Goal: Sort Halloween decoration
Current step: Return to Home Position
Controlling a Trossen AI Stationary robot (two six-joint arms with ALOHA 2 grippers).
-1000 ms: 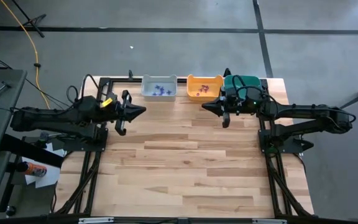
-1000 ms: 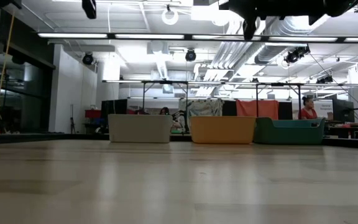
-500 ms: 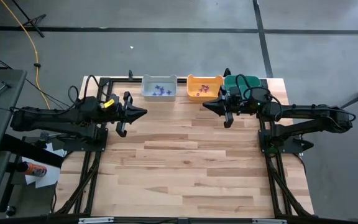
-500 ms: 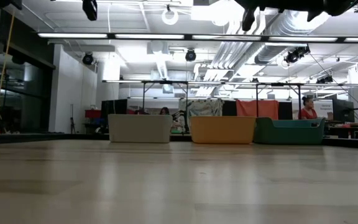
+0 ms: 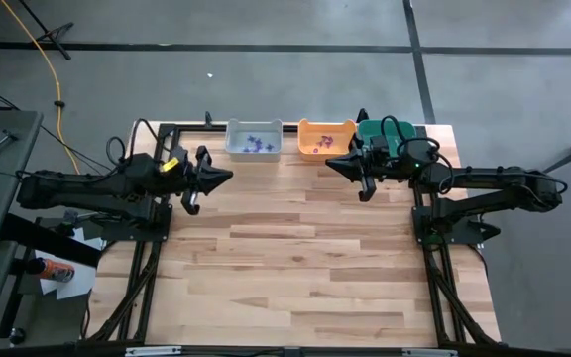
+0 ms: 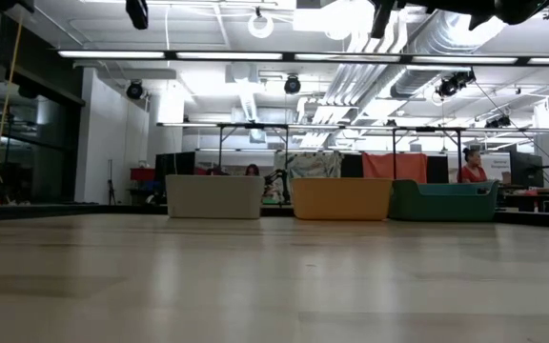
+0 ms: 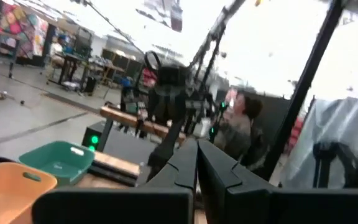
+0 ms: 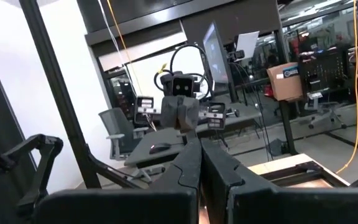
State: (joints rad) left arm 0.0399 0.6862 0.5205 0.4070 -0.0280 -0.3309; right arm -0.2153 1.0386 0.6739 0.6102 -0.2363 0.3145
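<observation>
The wooden table carries 2 dark arms reaching inward over its far half. The left gripper and right gripper hang well apart, each with fingers pressed together on nothing. 3 bins line the far edge: grey bin, orange bin and teal bin. Bluish-purple trinkets lie in the grey bin, reddish trinkets in the orange.

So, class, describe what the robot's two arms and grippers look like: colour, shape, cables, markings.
The left arm and right arm are black, slim and jointed, with black cables looping above their wrists. A small yellow tag marks the left arm's wrist. The left gripper and right gripper each have two dark angular fingers tapering to a point.
</observation>
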